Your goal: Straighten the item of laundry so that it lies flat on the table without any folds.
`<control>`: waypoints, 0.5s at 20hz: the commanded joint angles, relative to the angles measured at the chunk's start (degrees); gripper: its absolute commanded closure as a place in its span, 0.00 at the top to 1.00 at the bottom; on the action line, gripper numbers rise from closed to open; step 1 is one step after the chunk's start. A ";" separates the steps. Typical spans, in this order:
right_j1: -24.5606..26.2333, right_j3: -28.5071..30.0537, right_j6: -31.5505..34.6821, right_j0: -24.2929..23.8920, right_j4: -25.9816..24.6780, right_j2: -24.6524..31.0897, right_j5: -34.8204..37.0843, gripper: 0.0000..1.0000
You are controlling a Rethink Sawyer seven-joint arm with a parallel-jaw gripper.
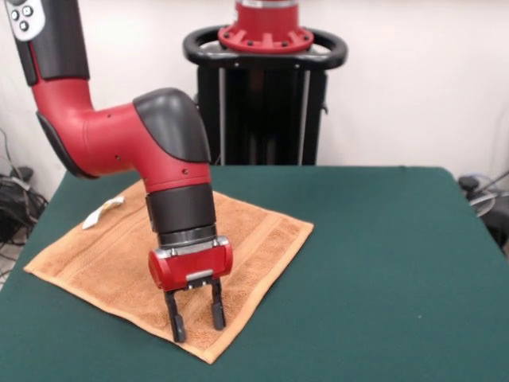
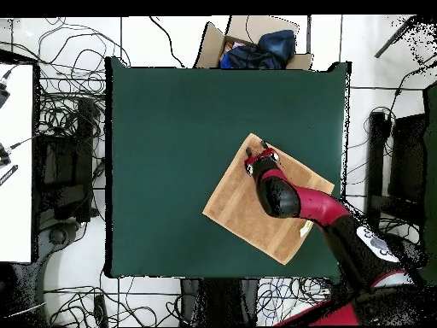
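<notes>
The item of laundry [image 1: 95, 263], an orange-tan towel with woven bands, lies spread like a diamond on the left part of the green table [image 1: 382, 263]. No large fold shows in it, and its white tag [image 1: 103, 211] sticks out at the far left edge. My gripper [image 1: 199, 329] points down over the towel's near corner, open, with nothing between its fingers. Whether the tips touch the cloth I cannot tell. In the overhead view the gripper [image 2: 259, 154] is over the towel's [image 2: 239, 205] upper corner, on the right half of the table [image 2: 171, 154], and the arm covers part of the cloth.
A cardboard box [image 2: 256, 43] with dark blue things stands just beyond the table's top edge in the overhead view. Cables [image 2: 72, 111] lie on the floor around the table. A white desk [image 2: 15, 162] stands at the left.
</notes>
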 commanded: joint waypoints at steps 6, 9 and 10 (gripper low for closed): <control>2.46 2.30 8.67 -2.87 -4.20 2.29 2.62 1.00; -0.41 5.07 9.66 -3.53 -3.20 3.67 2.57 1.00; -1.49 6.27 10.01 -4.00 -2.82 4.46 2.67 1.00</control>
